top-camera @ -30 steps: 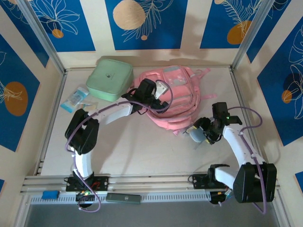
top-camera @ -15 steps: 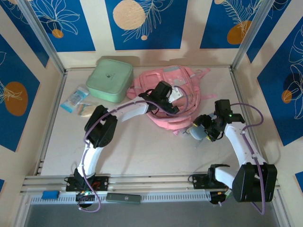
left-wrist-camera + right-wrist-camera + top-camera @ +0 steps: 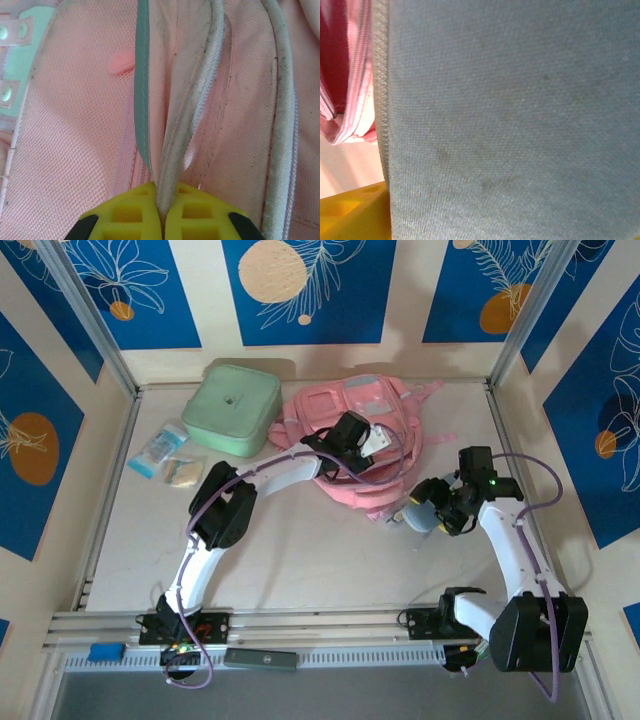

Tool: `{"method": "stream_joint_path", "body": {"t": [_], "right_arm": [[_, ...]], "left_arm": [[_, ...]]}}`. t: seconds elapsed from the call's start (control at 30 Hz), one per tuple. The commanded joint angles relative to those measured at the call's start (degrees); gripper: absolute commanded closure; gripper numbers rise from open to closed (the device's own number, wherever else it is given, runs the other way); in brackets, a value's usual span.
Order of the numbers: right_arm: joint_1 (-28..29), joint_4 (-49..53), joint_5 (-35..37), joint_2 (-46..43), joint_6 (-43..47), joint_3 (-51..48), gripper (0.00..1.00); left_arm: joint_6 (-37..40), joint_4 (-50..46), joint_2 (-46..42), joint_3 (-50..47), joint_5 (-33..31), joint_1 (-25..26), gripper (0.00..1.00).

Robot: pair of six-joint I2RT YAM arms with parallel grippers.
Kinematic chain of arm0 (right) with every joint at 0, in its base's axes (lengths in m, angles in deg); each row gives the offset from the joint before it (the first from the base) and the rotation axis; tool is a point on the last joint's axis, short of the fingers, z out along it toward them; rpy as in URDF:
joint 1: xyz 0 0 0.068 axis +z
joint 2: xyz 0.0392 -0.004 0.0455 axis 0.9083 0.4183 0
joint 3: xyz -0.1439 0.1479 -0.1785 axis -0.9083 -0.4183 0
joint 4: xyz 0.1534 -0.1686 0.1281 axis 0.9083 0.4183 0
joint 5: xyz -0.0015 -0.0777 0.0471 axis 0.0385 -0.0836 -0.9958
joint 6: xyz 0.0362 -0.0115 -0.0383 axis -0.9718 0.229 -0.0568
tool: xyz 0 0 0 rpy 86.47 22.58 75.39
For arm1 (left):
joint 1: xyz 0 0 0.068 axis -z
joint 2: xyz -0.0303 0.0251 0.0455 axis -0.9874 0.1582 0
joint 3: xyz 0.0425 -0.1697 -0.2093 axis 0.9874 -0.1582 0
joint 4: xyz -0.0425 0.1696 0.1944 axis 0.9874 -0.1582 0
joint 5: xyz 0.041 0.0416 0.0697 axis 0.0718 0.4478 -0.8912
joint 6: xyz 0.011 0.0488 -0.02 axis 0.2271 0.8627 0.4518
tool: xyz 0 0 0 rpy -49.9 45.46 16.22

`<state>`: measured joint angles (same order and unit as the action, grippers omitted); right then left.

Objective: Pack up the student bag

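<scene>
Looking at the pale tabletop (image 3: 300, 550): all items sit toward the far wall, within reach of both arms.

Large pink fabric backpack (image 3: 375, 405) lies flat at far centre, see-through panels up, straps sticking out on its right side. Probably laid down so a pocket mouth can be pulled open from above.

Left jaws are on top of it, near its middle. They are fully closed, yellow pads (image 3: 125, 215) pinching a pale piped edge (image 3: 185, 125) of the backpack next to a strip of teal trim (image 3: 142, 100). This reads as a grip to lift that edge and hold a gap. Can't tell which pocket it belongs to.

Mint green square zip case (image 3: 232, 407) sits just beside the backpack's far-left corner, untouched. Likely queued for packing.

Grey-blue fabric pouch (image 3: 415, 517) is in the right jaws, which stand wide around it. In the right wrist view its weave (image 3: 510, 120) sits hard against one yellow pad (image 3: 350, 210). It hangs just off the backpack's near-right edge, with a pink zip edge (image 3: 350, 75) close alongside. My read: it's staged to go in once the left side opens a gap.

Net: backpack is under the left jaws, and just left of and beyond the right jaws.

Two small clear packets (image 3: 160, 448) lie at far left, near the case and well apart from the backpack.

Risk: the piping is thin and could slip out of the pinch.
</scene>
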<state>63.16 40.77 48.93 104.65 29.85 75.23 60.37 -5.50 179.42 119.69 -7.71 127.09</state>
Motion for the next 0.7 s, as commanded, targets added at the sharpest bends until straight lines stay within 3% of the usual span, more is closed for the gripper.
{"method": "stream_joint_path", "body": {"t": [0.0, 0.33, 0.53, 0.67], "right_arm": [[0.3, 2.9, -0.3, -1.2, 1.7, 3.2, 0.19], [5.1, -0.9, -2.7, 3.3, 0.6, 9.0, 0.19], [10.8, -12.5, -1.1, 13.8, -1.9, 13.0, 0.19], [12.4, -23.1, -3.7, 21.9, -2.5, 15.4, 0.19]], "left_arm": [[-4.3, -2.1, -4.7, 4.2, -0.9, -1.2, 1.0], [-23.1, -10.4, -10.3, 13.5, -2.8, -1.2, 1.0], [-35.2, -12.7, -13.6, 12.8, -2.5, -1.0, 1.0], [-37.7, -12.9, -15.4, 11.6, -4.9, -0.7, 1.0]]}}
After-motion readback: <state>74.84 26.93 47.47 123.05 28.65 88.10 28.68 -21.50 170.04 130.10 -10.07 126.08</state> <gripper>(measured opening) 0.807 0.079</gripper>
